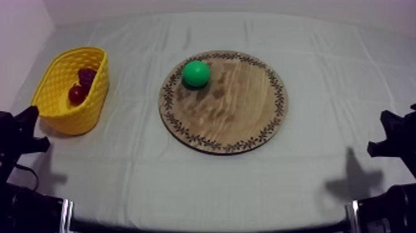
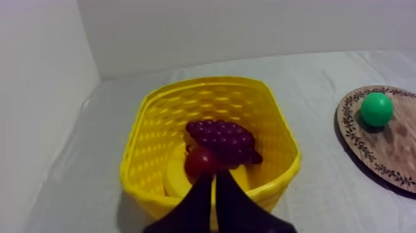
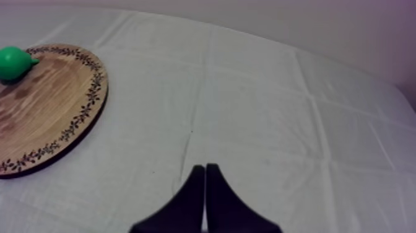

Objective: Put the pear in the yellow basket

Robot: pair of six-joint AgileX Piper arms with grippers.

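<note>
A green pear (image 1: 196, 73) rests on the round wooden board (image 1: 235, 114), near its far left rim; it also shows in the left wrist view (image 2: 376, 109) and the right wrist view (image 3: 13, 62). The yellow basket (image 1: 57, 83) stands at the table's left. My left gripper (image 1: 28, 121) hovers at the left, just in front of the basket, its fingers (image 2: 213, 186) lying together, shut on nothing. My right gripper (image 1: 387, 127) hovers at the right, far from the board, its fingers (image 3: 204, 176) closed in a narrow wedge over bare cloth.
Inside the basket (image 2: 161, 99) lie a bunch of purple grapes (image 2: 223, 139), a small red fruit (image 2: 201, 162) and something yellow under them. A white wall runs along the table's left and back. Bare cloth lies between board and basket.
</note>
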